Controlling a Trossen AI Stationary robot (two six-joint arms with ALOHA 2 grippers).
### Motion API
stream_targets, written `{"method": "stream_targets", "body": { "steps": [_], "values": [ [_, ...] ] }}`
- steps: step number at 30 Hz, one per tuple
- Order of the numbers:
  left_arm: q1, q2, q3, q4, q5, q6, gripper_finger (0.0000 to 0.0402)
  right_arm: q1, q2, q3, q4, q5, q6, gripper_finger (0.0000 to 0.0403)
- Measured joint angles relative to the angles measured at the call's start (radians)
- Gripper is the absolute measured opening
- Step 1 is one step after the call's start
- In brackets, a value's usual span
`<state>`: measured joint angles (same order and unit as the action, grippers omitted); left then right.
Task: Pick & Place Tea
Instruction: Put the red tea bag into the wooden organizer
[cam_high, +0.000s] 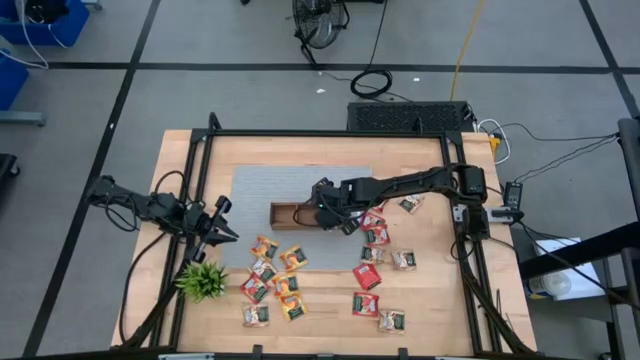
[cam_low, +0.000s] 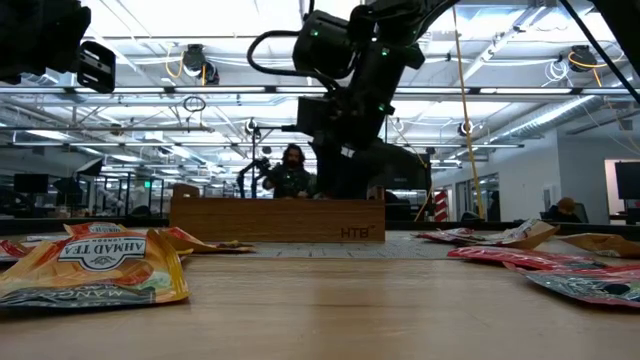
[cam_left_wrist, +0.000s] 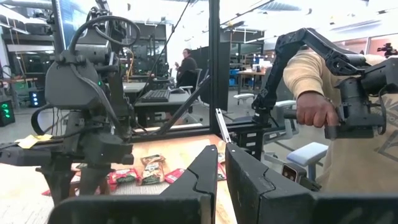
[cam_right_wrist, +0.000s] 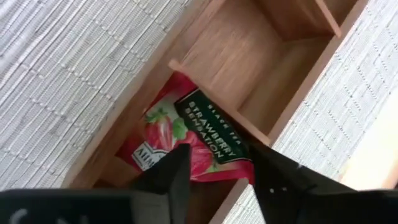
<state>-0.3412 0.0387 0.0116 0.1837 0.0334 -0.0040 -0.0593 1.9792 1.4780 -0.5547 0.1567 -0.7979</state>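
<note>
So the high cam sits overhead, staring straight down at the whole table, wooden tray roughly mid-frame. The low cam sits right at table level, looking across at that same tray with the room behind it. The left wrist cam points level toward the room, far from the tray. The right wrist cam hangs super close above the tray, looking down into its compartments.

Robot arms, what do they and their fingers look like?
Both arms are dark, jointed links with black cables looped alongside. The left gripper ends in two flat, dark, wedge-shaped fingers. The right gripper has similar dark, tapered fingers.
</note>
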Motion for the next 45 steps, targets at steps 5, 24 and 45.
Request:
{"method": "stream_targets", "body": {
  "steps": [5,24,45],
  "values": [
    [0.000,0.000,0.000,0.000,0.000,0.000,0.0035,0.000,0.000,0.000,0.012,0.003,-0.007,0.0049],
    [0.000,0.000,0.000,0.001,0.000,0.000,0.0035,0.027,-0.044,-0.001,-0.024,0.196,0.307,0.0000],
    [0.000,0.000,0.000,0.001,0.000,0.000,0.0035,0.089,-0.053,-0.002,-0.124,0.371,0.967,0.0000]
  ]
}}
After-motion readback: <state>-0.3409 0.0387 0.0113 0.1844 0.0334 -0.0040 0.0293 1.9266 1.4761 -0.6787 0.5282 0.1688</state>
